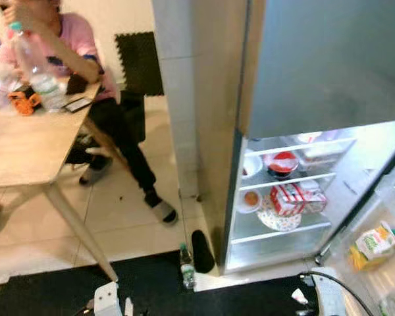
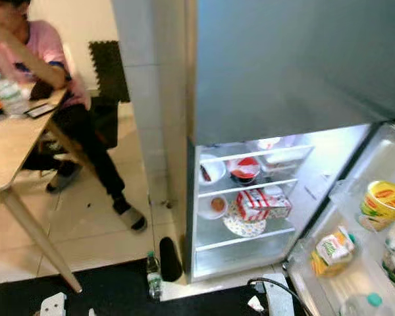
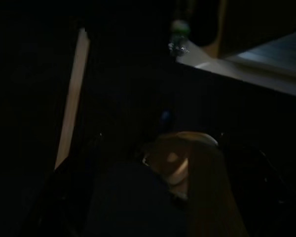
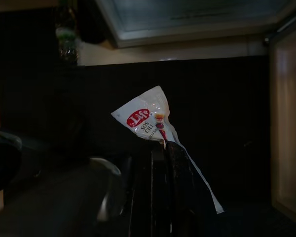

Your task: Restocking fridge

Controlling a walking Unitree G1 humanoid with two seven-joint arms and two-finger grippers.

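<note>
Fridge shelves (image 2: 247, 185): red-lidded bowl (image 2: 244, 168) on the upper, red-white carton (image 2: 258, 203) on a patterned plate (image 2: 245, 226) below. Bench (image 1: 26, 148) carries water bottle (image 1: 38, 74), phone (image 1: 78, 104).

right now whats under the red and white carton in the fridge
A patterned plate lies under the red and white carton on the shelf. The carton hides the plate's middle.

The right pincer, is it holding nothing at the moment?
No, the right pincer is closed on a small white chilli sauce sachet with a red logo, seen in the right wrist view.
</note>
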